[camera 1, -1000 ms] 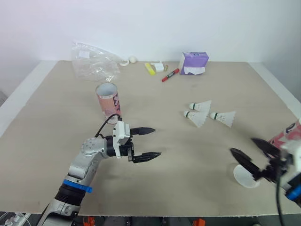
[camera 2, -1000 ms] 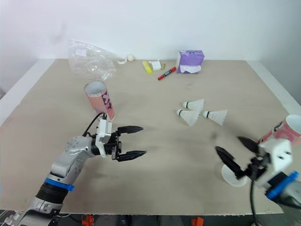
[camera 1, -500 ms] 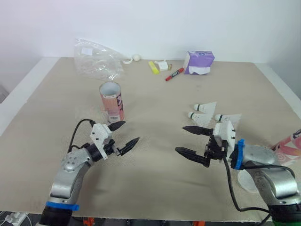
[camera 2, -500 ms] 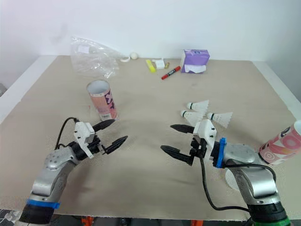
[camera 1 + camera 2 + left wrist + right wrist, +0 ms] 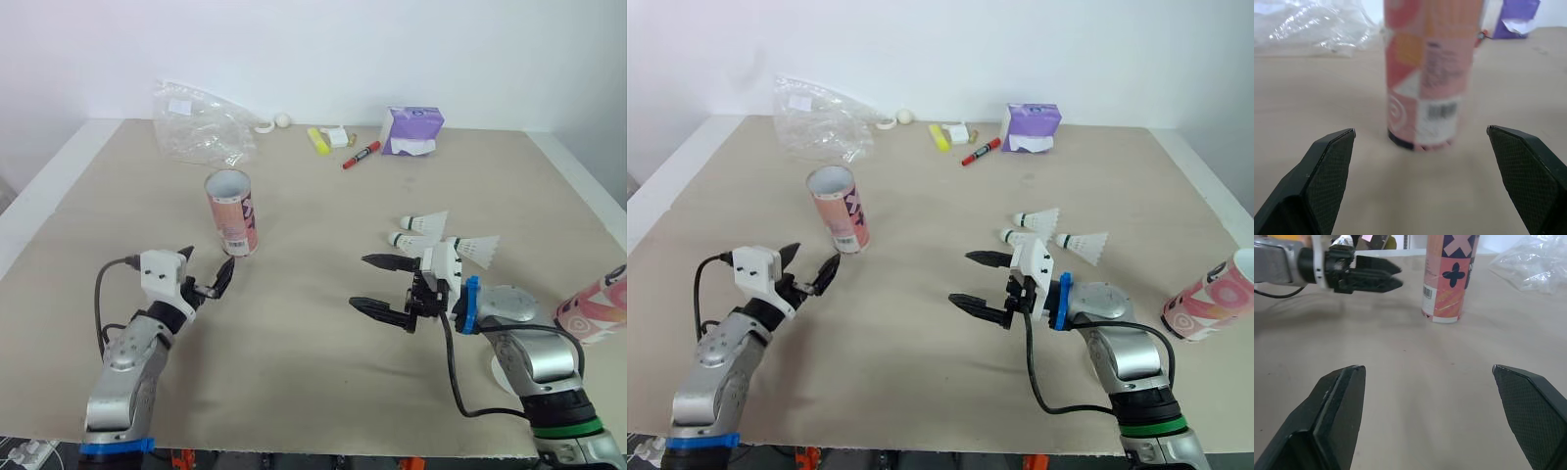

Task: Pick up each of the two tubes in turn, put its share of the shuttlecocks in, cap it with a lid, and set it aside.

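1. Left gripper (image 5: 206, 269), wide open and empty, faces the upright tube (image 5: 232, 212), left of the desk's (image 5: 313, 382) middle.
2. Right gripper (image 5: 361, 281), open and empty, hovers beside three shuttlecocks (image 5: 431, 235).
3. A second tube (image 5: 1205, 299) stands at the right edge.

light: bright, even, probably overhead | shadows: soft, faint beside tube (image 5: 232, 211) | back wall (image 5: 392, 49): washed out

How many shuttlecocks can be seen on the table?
3 white feathered shuttlecocks, right of centre: one farthest back, one nearer, partly behind the right gripper, one rightmost. More may hide inside the left pink cardboard tube or the right one.
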Robot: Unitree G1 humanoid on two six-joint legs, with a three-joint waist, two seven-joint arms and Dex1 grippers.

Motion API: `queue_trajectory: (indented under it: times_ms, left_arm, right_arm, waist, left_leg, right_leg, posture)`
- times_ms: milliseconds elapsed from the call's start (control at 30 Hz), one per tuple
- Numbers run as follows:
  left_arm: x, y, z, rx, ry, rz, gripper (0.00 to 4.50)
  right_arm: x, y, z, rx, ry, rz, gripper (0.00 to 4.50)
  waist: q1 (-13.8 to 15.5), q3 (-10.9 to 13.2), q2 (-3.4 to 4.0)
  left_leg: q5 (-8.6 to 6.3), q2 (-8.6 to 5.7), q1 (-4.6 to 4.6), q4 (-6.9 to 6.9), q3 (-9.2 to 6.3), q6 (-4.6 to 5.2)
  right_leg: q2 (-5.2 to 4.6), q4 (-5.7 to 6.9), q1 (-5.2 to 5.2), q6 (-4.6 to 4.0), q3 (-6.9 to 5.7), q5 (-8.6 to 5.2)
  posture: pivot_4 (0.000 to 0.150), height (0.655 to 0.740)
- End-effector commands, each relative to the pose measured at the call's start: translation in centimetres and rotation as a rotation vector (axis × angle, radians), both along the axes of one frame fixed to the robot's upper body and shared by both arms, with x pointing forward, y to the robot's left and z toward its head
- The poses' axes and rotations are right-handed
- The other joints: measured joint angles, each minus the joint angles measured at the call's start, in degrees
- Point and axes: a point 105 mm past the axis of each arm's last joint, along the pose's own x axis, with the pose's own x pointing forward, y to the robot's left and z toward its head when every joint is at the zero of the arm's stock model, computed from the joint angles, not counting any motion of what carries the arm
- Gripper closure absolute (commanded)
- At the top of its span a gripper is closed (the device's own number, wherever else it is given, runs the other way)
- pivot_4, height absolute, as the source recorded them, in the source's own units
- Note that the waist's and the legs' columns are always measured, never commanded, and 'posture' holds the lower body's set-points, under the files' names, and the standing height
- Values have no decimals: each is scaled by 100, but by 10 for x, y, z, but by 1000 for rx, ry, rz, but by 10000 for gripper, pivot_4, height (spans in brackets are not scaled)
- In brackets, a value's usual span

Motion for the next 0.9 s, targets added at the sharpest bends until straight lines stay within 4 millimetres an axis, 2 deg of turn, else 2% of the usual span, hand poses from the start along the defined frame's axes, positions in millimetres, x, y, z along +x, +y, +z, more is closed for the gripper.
queue_trajectory:
  times_ms: [33, 267, 567, 900]
  left_arm:
    - [7, -3, 6, 18, -31, -48, 0]
    - [22, -8, 4, 30, -22, -122, 0]
    - [45, -1, 2, 42, -10, -134, 0]
    - [73, -13, 5, 80, -24, -208, 0]
  right_arm:
    - [6, -4, 20, 64, -48, -23, 561]
    - [15, -3, 41, 221, 0, -65, 561]
    - [13, -1, 34, 161, -17, -72, 561]
    - [12, 0, 29, 133, -24, -79, 561]
  waist:
    - [-3, 0, 0]
    - [-4, 0, 0]
    - [-5, 0, 0]
    - [-4, 0, 0]
  left_leg:
    - [0, 0, 0, 0, 0, -1]
    - [1, 1, -1, -1, 0, -2]
    - [3, 0, -1, -1, 0, -5]
    - [4, -1, -2, 0, 1, -6]
  right_leg:
    - [0, 0, 0, 0, 0, 0]
    - [-2, 2, -2, -3, 0, 2]
    - [-2, 4, -3, -3, -1, 3]
    - [-1, 6, -3, 0, -2, 5]
  posture:
    - [1500, 7400]
    - [1500, 7400]
    - [1500, 7400]
    - [1500, 7400]
